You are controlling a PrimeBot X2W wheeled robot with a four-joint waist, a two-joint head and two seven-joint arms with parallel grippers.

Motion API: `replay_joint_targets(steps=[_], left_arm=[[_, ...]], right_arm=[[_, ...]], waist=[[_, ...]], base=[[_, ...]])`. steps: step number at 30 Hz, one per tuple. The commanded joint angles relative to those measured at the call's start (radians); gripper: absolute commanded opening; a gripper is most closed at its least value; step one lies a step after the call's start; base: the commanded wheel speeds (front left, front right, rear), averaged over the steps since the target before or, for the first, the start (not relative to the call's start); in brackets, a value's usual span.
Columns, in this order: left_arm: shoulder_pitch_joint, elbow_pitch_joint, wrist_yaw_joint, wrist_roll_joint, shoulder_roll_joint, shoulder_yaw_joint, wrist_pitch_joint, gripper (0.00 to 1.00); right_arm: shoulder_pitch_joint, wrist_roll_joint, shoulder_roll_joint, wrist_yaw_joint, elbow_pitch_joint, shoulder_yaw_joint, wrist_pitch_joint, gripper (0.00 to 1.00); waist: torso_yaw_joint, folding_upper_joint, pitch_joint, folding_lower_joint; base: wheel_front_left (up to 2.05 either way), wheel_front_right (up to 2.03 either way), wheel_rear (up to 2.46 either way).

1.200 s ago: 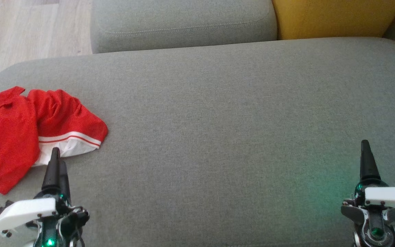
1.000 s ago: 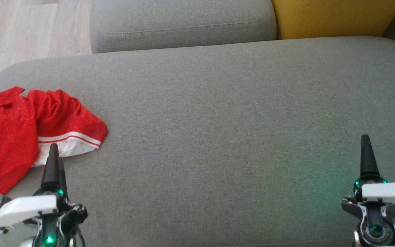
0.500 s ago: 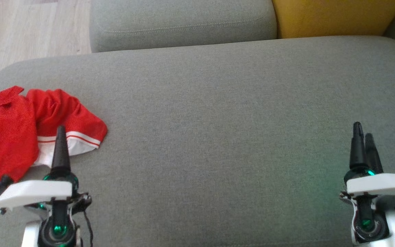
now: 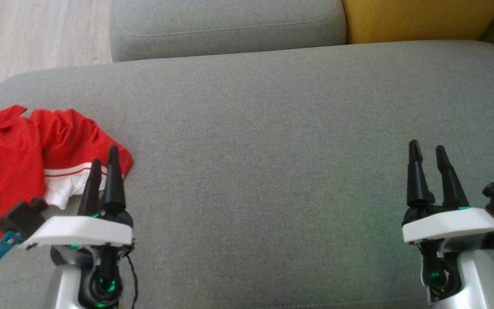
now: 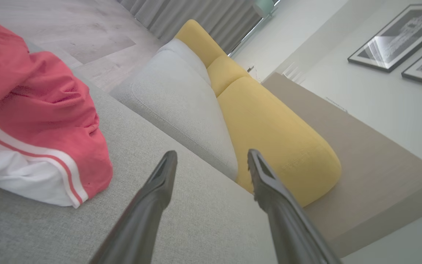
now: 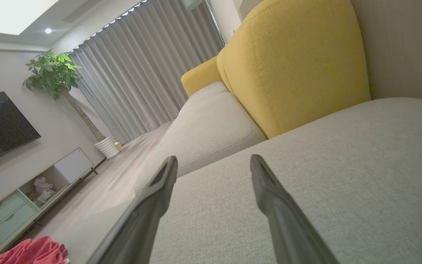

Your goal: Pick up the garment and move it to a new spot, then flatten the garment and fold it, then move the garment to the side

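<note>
1. Since 1 second ago both arms have reached further forward over the sofa seat (image 4: 251, 128). Each wrist has rolled, so its 2 dark fingers now show side by side.
2. The left jaws stand wide apart and hold nothing. The left fingers (image 4: 113, 171) point forward, and in the head view they overlap the white hem of the garment (image 4: 11, 159). In the left wrist view a strip of grey seat lies between them and the cloth.
3. The garment is red with a white band and a thin red stripe. It lies crumpled at the seat's left end.
4. The right jaws are also spread wide and hold nothing. The right fingers (image 4: 444, 180) are over bare seat, well apart from the garment.
5. A yellow cushion (image 4: 418, 19) stands behind the seat.
</note>
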Motion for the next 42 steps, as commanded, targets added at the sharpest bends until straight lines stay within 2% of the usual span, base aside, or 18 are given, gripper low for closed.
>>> replay_joint_targets(steps=[1,16,23,37,42], left_arm=[[-0.047,-0.048,0.011,0.052,0.014,0.000,-0.013,1.00],[-0.058,-0.051,0.068,0.358,0.016,-0.090,-0.057,1.00],[-0.065,-0.052,0.107,0.491,0.042,-0.147,-0.080,1.00],[-0.087,-0.033,0.214,0.682,0.101,-0.267,-0.118,1.00],[-0.091,-0.027,0.247,0.706,0.104,-0.290,-0.133,1.00]], right_arm=[[-0.047,-0.050,-0.007,0.001,-0.043,0.025,-0.017,1.00],[-0.048,-0.241,-0.008,0.001,-0.008,0.055,-0.061,1.00],[-0.052,-0.354,-0.008,0.002,-0.006,0.074,-0.084,1.00],[-0.064,-0.508,-0.009,0.002,0.012,0.094,-0.123,1.00],[-0.065,-0.497,-0.009,0.002,0.029,0.108,-0.137,1.00]], waist=[[-0.001,0.0000,0.002,0.0000],[-0.006,0.0000,0.027,0.0000],[-0.010,0.0000,0.031,0.0000],[-0.015,0.0000,0.029,0.0000],[-0.015,0.0000,0.028,0.0000]], base=[[0.00,0.00,0.00],[0.00,0.00,0.00],[0.00,0.00,0.00],[0.00,0.00,0.00],[0.00,0.00,0.00]])
